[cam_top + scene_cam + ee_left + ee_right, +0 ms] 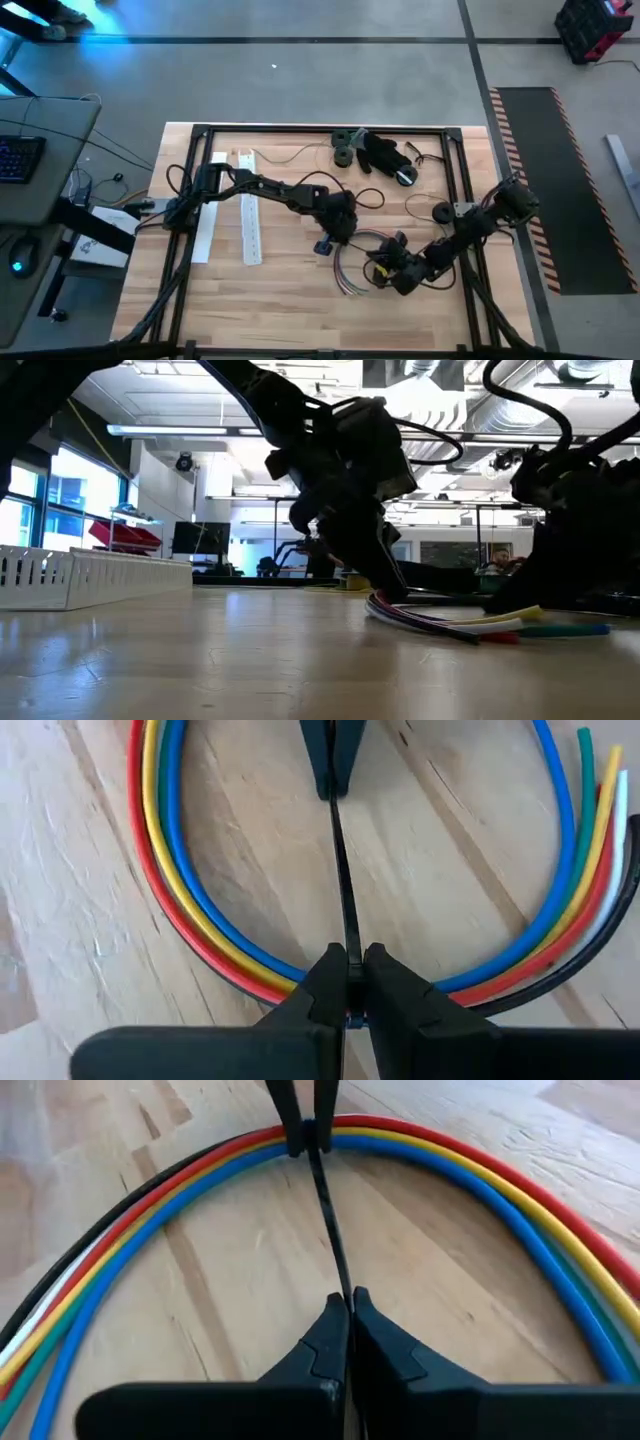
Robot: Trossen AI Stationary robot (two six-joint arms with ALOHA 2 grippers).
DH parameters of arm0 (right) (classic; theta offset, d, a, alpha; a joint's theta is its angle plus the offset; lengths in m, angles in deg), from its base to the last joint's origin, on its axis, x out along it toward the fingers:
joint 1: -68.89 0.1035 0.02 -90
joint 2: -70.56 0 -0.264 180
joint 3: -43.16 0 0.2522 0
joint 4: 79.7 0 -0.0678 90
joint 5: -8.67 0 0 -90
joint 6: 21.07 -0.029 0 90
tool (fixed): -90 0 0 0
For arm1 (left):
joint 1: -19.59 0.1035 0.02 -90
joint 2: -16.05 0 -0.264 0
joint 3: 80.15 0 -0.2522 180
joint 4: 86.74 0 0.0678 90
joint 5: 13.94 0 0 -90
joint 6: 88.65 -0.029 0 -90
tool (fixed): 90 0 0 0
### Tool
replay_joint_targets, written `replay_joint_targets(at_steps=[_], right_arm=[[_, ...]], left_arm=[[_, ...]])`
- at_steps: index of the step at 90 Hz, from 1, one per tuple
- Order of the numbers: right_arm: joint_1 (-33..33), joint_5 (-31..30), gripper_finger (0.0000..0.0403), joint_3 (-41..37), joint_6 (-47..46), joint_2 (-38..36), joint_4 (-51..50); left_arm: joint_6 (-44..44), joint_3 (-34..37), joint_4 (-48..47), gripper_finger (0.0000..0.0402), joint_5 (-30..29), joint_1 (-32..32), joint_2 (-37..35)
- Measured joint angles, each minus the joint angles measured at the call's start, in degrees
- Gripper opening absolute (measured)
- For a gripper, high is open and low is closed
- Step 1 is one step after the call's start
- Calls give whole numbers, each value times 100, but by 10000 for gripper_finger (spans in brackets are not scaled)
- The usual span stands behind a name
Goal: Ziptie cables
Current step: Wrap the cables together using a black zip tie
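The cables (352,278) are a bundle of red, yellow, blue, green, white and black wires. They lie in a loose loop on the wooden table (290,300) and also show in the low view (450,622). A thin black zip tie (340,870) runs straight between my two grippers, inside the loop. My left gripper (347,960) is shut on one end, right over the bundle's bend (250,975). My right gripper (347,1302) is shut on the other end, inside the loop. In the high view the left gripper (335,238) and right gripper (385,265) stand close together. My left gripper pinches one end of the zip tie (346,945) between its two fingertips, right above the cables' bend. The strip runs straight away from the fingers and looks taut. My right gripper pinches the opposite end of the zip tie (339,1285) between its two fingertips. The strip leads straight from them to the left gripper's fingers (292,1135) at the cables, clear of the table.
Two long white perforated strips (250,205) lie at the table's left, one also in the low view (90,575). A black lumpy heap with round parts (380,152) sits at the far edge. Black frame rails (320,128) border the table. Bare wood lies near the front left.
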Motion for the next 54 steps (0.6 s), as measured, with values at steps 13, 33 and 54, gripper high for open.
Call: replay_joint_targets(at_steps=[13,33,54], right_arm=[[-43,271,0,-15,261,-260,-39],[-130,848,54,-20,533,-672,-206],[-135,927,130,-20,644,-1156,-450]], left_arm=[[241,0,5,35,1,-2,-13],[347,0,-8,104,-6,-2,-241],[891,0,-418,139,-581,69,-810]])
